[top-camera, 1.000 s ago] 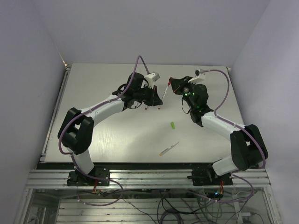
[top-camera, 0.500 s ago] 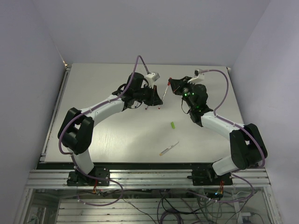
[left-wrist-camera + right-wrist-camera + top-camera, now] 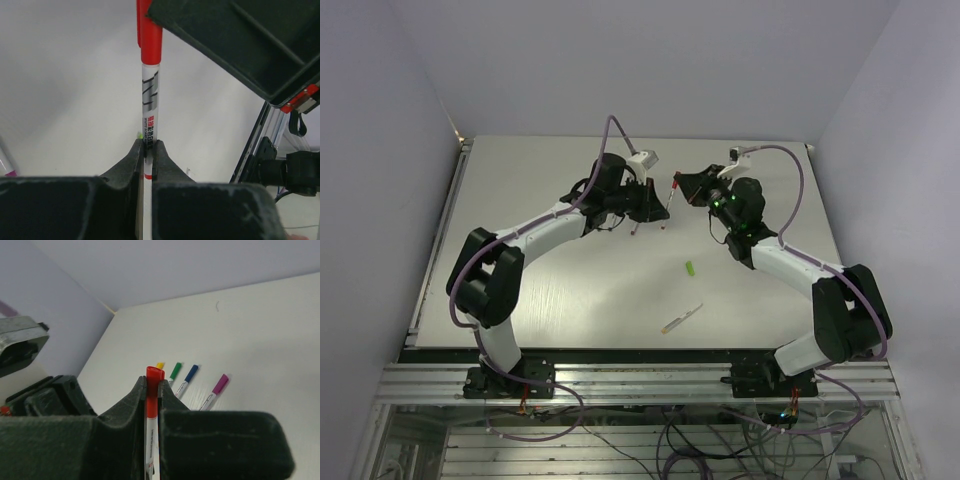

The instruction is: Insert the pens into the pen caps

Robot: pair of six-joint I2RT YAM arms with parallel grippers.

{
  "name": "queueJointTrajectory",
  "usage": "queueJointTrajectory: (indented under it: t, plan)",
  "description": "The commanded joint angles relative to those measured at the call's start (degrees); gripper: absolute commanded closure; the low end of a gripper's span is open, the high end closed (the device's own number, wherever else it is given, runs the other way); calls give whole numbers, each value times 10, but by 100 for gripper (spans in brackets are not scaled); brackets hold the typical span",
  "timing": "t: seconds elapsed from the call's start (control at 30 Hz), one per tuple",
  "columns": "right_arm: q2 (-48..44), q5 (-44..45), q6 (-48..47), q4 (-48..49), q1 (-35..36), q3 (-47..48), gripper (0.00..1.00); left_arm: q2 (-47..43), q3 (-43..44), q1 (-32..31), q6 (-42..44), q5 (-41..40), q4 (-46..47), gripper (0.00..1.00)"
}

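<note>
A white pen [image 3: 150, 107] is held in the air between both arms, over the far middle of the table. My left gripper [image 3: 148, 148] is shut on its barrel. A red pen cap [image 3: 150, 35] sits on the pen's far end, and my right gripper [image 3: 152, 385] is shut on that red cap [image 3: 153, 377]. From above, the left gripper [image 3: 658, 204] and right gripper [image 3: 682, 186] nearly meet, with the pen [image 3: 672, 192] between them. A light green cap [image 3: 689, 268] and an uncapped pen [image 3: 681, 319] lie apart on the near table.
Capped pens lie in a row on the table beyond the right gripper: yellow [image 3: 160, 365], green [image 3: 175, 371], blue [image 3: 191, 373] and purple [image 3: 220, 384]. The table's far edge meets the wall close behind them. The right gripper's black body [image 3: 240, 45] fills the upper right of the left wrist view.
The right gripper and the red pen cap have shifted slightly to the left, and the right gripper has closed in on the left one. The loose cap and pen have not moved.
</note>
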Motion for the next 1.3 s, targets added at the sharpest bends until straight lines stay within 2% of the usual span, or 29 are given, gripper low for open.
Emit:
queueJointTrajectory:
  t: [0.0,0.3,0.6,0.83,1.07,1.23,1.27]
  plan:
    - [3,-68,-7,-50,5,-3,100,6,25,15,-19,-8,81,93]
    - [9,-97,-20,-83,8,4,100,1,18,22,-37,-7,109,93]
    - [28,-56,-98,-227,36,47,100,-10,36,40,-36,-35,131,93]
    - [52,-38,-115,-293,63,62,100,-24,40,53,-36,-54,151,93]
    - [62,-17,-108,-289,73,70,100,-28,40,59,-34,-47,143,93]
    - [60,45,-102,-236,74,101,100,-23,29,59,-9,-49,77,93]
    - [57,60,-101,-221,74,112,97,-22,24,59,0,-52,55,93]
